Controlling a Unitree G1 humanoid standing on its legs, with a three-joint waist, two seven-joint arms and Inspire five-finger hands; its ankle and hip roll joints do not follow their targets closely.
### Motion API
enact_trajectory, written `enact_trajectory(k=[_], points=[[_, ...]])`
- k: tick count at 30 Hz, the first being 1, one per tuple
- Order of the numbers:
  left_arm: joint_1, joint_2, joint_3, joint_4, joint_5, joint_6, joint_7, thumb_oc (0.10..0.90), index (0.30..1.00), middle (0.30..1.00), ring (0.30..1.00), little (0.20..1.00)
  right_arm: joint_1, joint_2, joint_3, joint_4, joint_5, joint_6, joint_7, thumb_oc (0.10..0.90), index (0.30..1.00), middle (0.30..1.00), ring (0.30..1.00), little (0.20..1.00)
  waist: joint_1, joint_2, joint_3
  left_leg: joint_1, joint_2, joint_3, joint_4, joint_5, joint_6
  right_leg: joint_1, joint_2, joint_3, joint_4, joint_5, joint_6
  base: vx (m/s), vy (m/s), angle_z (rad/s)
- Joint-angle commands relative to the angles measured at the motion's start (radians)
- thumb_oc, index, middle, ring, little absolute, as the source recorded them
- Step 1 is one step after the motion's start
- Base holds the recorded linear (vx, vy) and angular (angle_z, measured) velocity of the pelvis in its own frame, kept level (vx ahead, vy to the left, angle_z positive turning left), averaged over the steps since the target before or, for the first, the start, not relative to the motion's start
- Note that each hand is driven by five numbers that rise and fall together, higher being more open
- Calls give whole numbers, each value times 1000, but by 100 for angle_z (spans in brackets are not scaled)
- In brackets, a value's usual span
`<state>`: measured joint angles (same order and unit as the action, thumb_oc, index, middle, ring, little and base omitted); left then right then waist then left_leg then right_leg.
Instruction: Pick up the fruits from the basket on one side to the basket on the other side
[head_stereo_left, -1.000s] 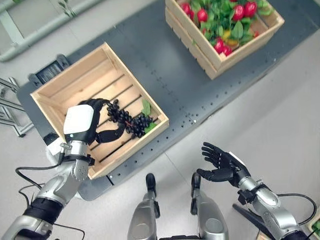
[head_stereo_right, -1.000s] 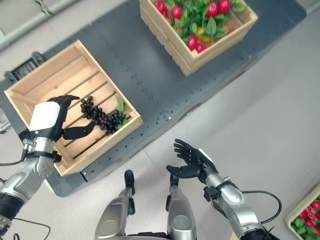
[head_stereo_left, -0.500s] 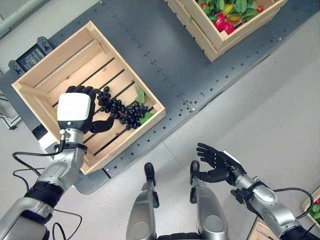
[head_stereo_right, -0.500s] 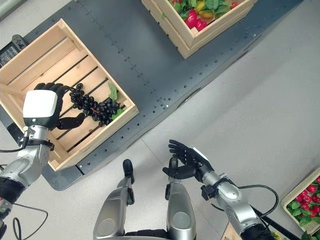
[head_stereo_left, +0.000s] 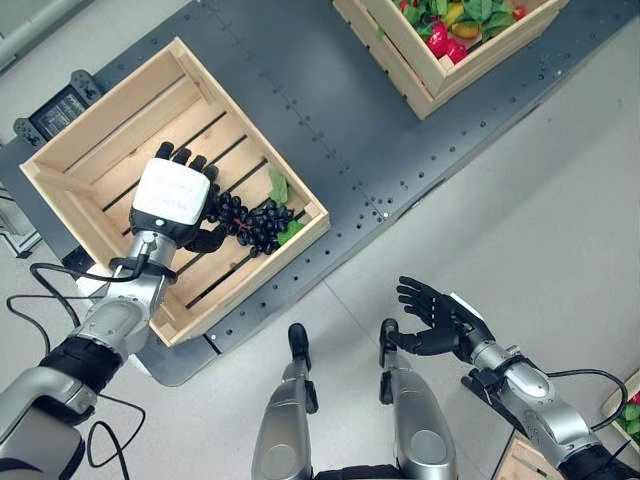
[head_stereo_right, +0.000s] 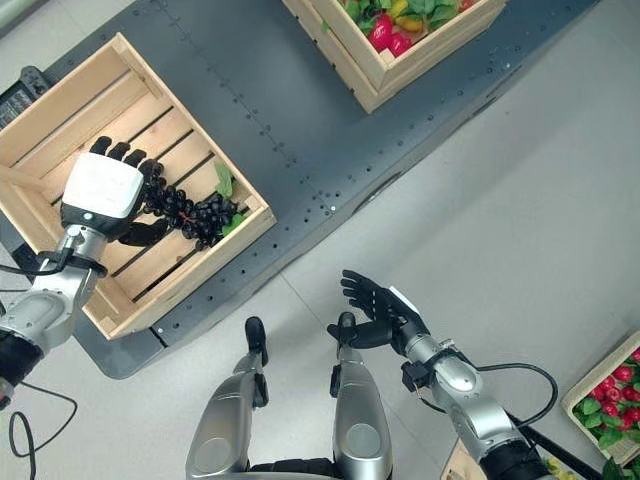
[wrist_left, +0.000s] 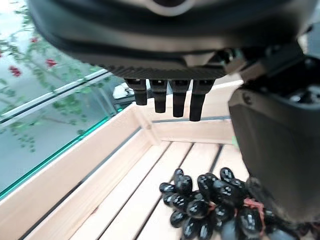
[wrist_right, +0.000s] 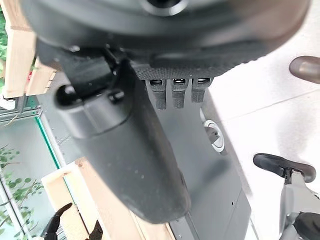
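A bunch of dark grapes (head_stereo_left: 255, 222) with green leaves lies on the slats of the left wooden crate (head_stereo_left: 120, 110), near its front right wall. My left hand (head_stereo_left: 175, 195) hovers over the bunch's left end, open, with its fingers straight toward the crate's middle. In the left wrist view the grapes (wrist_left: 210, 202) rest on the slats below the straight fingers (wrist_left: 172, 102), beside the thumb (wrist_left: 275, 150). The right wooden crate (head_stereo_left: 395, 50) holds red fruits and green leaves. My right hand (head_stereo_left: 440, 320) is open, palm facing left, low over the floor at the lower right.
Both crates stand on a dark perforated platform (head_stereo_left: 300, 90) that runs diagonally across the light floor. A small black device (head_stereo_left: 60, 105) sits at the platform's left end. Another crate of red fruits (head_stereo_right: 610, 410) stands at the lower right.
My left hand's fingers have stayed open; the hand has shifted a little toward the crate's middle. The grapes lie in the crate. The right hand has barely moved.
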<state>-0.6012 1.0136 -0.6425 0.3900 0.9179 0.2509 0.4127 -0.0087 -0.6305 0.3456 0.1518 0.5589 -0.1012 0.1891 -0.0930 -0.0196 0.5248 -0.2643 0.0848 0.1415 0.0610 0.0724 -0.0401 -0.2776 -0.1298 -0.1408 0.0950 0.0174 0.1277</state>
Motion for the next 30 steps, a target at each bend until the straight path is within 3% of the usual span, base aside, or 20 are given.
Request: enact_trajectory(k=[1,9,21,24,25,26,27,30], points=[[-121,72,48,-7,83,-10,-13,800,900,900,900,900,-27,-12,15,-108,35,-42,-37,800,900,900,900,900,-18,-46,-5,-74,-32,12,180,-82,0,-45,7,62,74,3,4,0,0,0],[-196,54,-43,23,142,-114,-105,800,900,900,900,900,-52,-11,44,-108,43,-36,-64,800,900,900,900,900,-28,-57,-5,-101,-22,22,210,-91,-1,-65,15,64,83,1,1,2,-4,-2],[-248,7,-111,96,190,-149,-205,800,900,900,900,900,-82,-2,76,-91,49,-46,-101,800,900,900,900,900,-37,-72,-5,-138,-9,30,253,-101,-4,-92,21,65,104,-7,-5,10,-3,-3],[-244,-2,-119,112,220,-121,-280,800,900,900,900,900,-87,1,81,-93,51,-38,-109,800,900,900,900,900,-37,-75,-5,-143,-9,29,258,-103,-5,-94,23,66,102,-4,-3,16,-5,-3],[-244,-9,-126,122,239,-81,-301,595,592,592,592,592,-90,3,86,-87,52,-43,-111,800,900,900,900,900,-36,-76,-5,-144,-9,30,257,-103,-4,-96,24,65,104,-5,-3,0,0,0],[-245,-14,-129,129,245,-64,-317,524,486,486,486,486,-93,5,89,-85,54,-46,-113,800,900,900,900,900,-36,-77,-5,-145,-8,31,257,-104,-3,-98,24,65,106,-5,-3,0,0,0],[-249,-20,-134,139,251,-38,-331,400,300,300,300,300,-95,8,93,-82,54,-49,-115,800,900,900,900,900,-36,-79,-5,-146,-8,34,258,-105,-2,-101,25,63,109,-6,-2,0,0,0],[-245,-48,-133,162,298,25,-344,400,300,300,300,300,-106,19,108,-74,58,-57,-121,800,900,900,900,900,-30,-89,-5,-152,-7,28,260,-104,-5,-102,27,57,108,-4,-1,1,-29,1]])
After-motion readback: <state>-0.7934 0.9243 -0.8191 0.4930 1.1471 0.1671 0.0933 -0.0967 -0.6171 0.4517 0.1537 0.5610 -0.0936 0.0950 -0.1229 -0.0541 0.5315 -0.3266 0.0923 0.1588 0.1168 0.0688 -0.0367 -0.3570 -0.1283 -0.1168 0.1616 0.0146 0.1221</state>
